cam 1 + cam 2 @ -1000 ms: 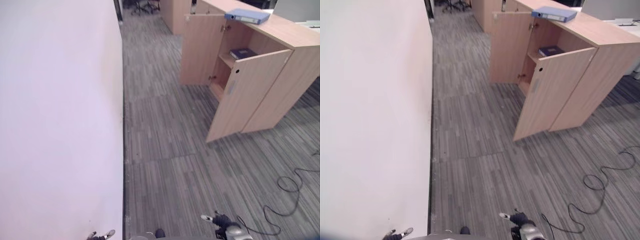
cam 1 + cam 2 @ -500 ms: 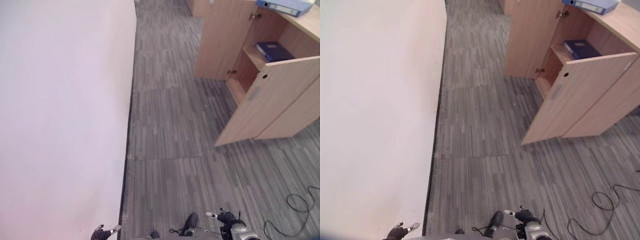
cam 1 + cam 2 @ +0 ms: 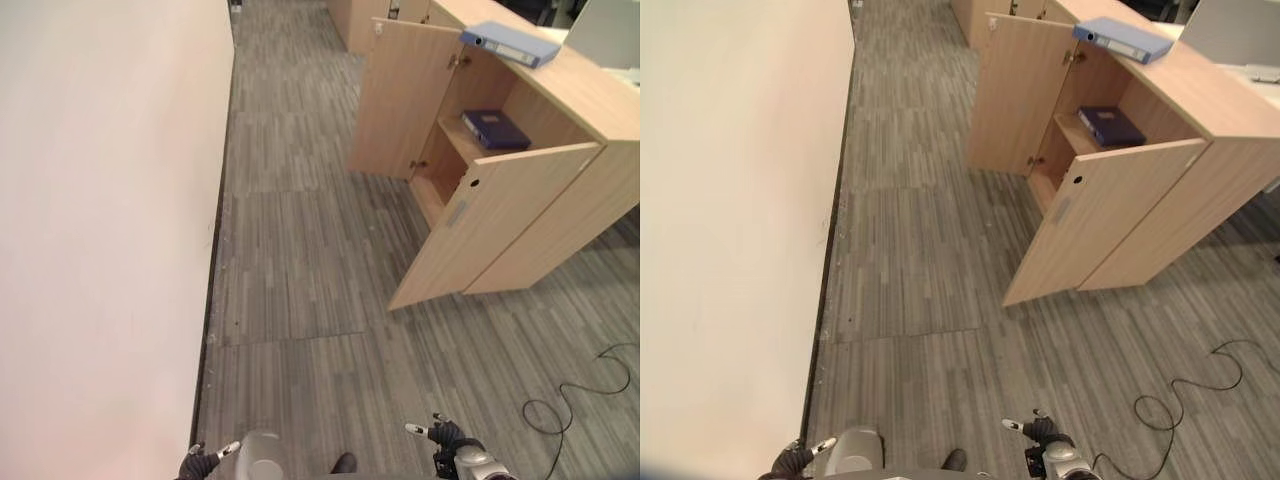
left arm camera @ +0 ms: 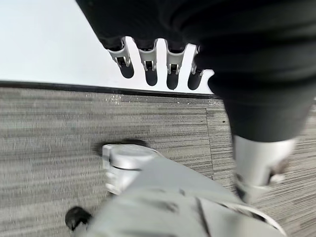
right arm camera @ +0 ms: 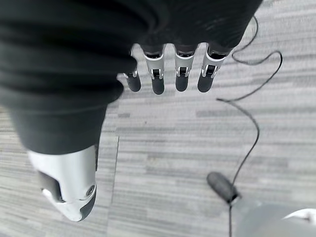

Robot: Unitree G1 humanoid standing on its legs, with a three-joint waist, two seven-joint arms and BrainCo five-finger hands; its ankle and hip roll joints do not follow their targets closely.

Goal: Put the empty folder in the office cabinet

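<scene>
**Folder on the cabinet, both hands empty**

Here, a pale wall (image 3: 100, 200) runs along the left, beside grey floor (image 3: 300, 260). Low at the near edge, the left hand (image 3: 205, 462) hangs with fingers (image 4: 150, 61) relaxed, holding nothing. The right hand (image 3: 440, 436) hangs further right, its fingers (image 5: 181, 74) also slack and empty. Far right stands the cabinet (image 3: 590, 110) with both doors (image 3: 500, 225) open. The light-blue folder (image 3: 510, 43) lies flat on its top. A dark book (image 3: 497, 129) rests on the shelf inside.
</scene>
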